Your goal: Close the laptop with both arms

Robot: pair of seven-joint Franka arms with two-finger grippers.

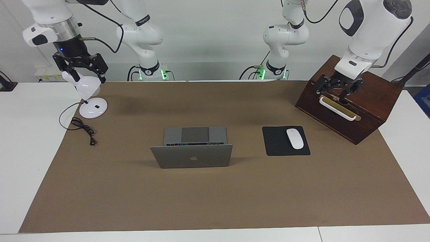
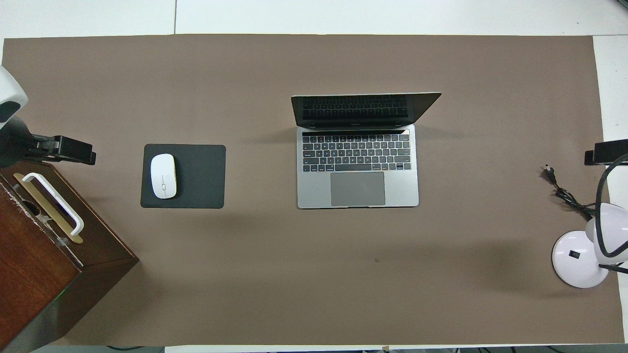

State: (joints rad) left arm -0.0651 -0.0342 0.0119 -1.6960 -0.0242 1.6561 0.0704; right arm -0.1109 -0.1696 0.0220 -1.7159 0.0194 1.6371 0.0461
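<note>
The silver-grey laptop [image 1: 193,156] stands open in the middle of the brown mat, its lid upright with the apple logo on its back. Its dark keyboard and grey trackpad [image 2: 357,189] face the robots. My left gripper [image 1: 337,94] hangs open and empty over the wooden box, just above its white handle, at the left arm's end of the table. It also shows in the overhead view [image 2: 68,151]. My right gripper [image 1: 89,78] hangs open and empty over the white lamp at the right arm's end, and shows in the overhead view [image 2: 606,153]. Both grippers are well apart from the laptop.
A black mouse pad [image 1: 277,148] with a white mouse [image 1: 294,138] lies between the laptop and the dark wooden box [image 1: 362,111]. A white desk lamp [image 1: 93,109] with a loose black cable [image 1: 84,129] stands at the right arm's end.
</note>
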